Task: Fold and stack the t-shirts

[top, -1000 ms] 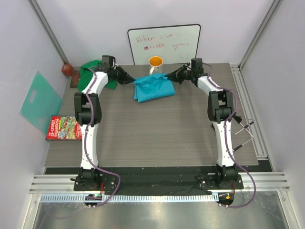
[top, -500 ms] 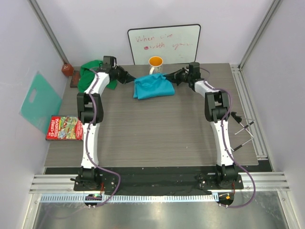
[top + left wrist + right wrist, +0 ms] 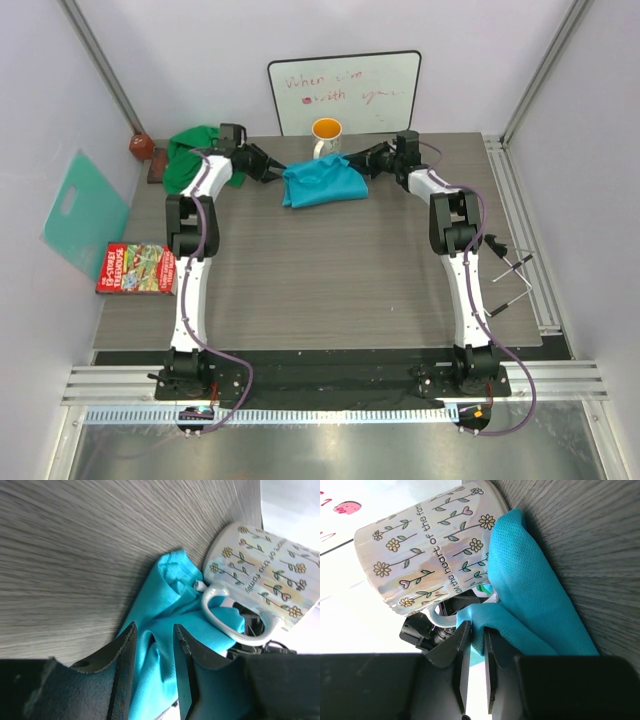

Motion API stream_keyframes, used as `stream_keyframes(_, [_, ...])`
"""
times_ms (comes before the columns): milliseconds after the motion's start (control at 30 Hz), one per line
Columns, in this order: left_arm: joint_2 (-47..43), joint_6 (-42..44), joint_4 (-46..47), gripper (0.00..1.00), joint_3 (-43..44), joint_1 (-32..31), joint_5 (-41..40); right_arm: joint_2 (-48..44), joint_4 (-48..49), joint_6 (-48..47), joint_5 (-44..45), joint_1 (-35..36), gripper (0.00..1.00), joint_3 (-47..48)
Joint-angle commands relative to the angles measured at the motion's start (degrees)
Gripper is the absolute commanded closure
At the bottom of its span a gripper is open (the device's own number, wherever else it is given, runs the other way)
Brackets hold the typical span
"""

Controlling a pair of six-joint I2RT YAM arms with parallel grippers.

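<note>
The turquoise-blue t-shirt (image 3: 322,184) lies bunched at the back middle of the table, just in front of the flowered mug (image 3: 327,131). The kelly green t-shirt (image 3: 195,160) lies crumpled at the back left. My left gripper (image 3: 278,172) is at the turquoise shirt's left edge; in the left wrist view its jaws (image 3: 154,630) stand apart around a fold of the shirt (image 3: 165,605). My right gripper (image 3: 352,160) is at the shirt's back right corner; in the right wrist view (image 3: 477,630) it is opening around a fold of the shirt (image 3: 530,580) beside the mug (image 3: 430,545).
A whiteboard (image 3: 343,92) leans on the back wall. A mint-teal plastic sheet (image 3: 85,210) leans at the left wall, with a red game box (image 3: 135,268) below it. A brown object (image 3: 141,146) sits at the back left corner. Metal rods (image 3: 510,275) lie at the right edge.
My left gripper has moved down at the turquoise shirt's left edge. My right gripper has shifted slightly left at the shirt's back corner.
</note>
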Motion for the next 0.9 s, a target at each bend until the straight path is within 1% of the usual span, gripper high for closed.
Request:
stream_keyframes(0, [-7.3,2.3,0.7,0.64,-1.0,1.5,-4.2,-2.4,1.4,-0.5,0.5,-0.4,0.78,1.5])
stream_keyframes(67, [-9.9,3.3,0.3,0.64,-2.9,1.9,-6.7,-3.0,1.4,-0.8,0.5,-0.8,0.78,0.9])
stream_keyframes(133, [-14.3,5.6,-0.6,0.64,-5.2,1.9,-9.5,-4.3,1.5,-1.2,0.3,-1.2,0.78,0.1])
stream_keyframes(233, [-19.7,7.4,-0.4,0.64,-9.1,1.9,-9.7,-6.5,1.4,-2.4,-0.2,-2.0,0.78,-1.8])
stream_keyframes(267, [-20.7,7.8,-0.1,0.65,-10.1,1.6,-9.3,-7.3,1.5,-3.1,-0.4,-2.4,0.78,-2.5])
stream_keyframes(367, [-23.3,9.0,1.6,0.75,-12.9,0.2,-6.0,-11.0,0.4,-6.5,-0.6,-2.7,0.79,-5.4])
stream_keyframes(400, [-23.4,9.3,1.9,0.81,-13.2,-0.3,-5.0,-12.1,0.0,-7.1,-0.6,-2.6,0.8,-6.3])
stream_keyframes(467, [-22.6,9.9,1.9,0.86,-13.4,-2.3,-2.5,-14.9,-0.3,-9.1,-1.1,-2.7,0.8,-8.7])
stream_keyframes(500, [-22.2,10.3,1.9,0.92,-13.7,-3.1,-1.9,-15.6,-0.5,-9.7,-1.2,-2.7,0.79,-9.4])
stream_keyframes(567, [-21.2,11.1,1.9,0.95,-14.5,-5.3,-1.5,-16.8,-0.9,-10.7,-1.7,-2.8,0.79,-11.0])
stream_keyframes(600, [-21.0,11.3,2.0,0.99,-15.2,-6.2,-1.4,-17.0,-1.0,-10.9,-2.0,-3.1,0.79,-11.6])
stream_keyframes(733, [-18.4,13.7,2.3,1.0,-15.1,-11.6,-0.5,-17.2,-1.3,-11.3,-3.0,-3.3,0.8,-11.5])
stream_keyframes(867, [-15.3,14.2,2.3,1.0,-15.1,-14.3,0.0,-17.3,-4.2,-13.4,-4.3,-2.8,0.82,-9.0])
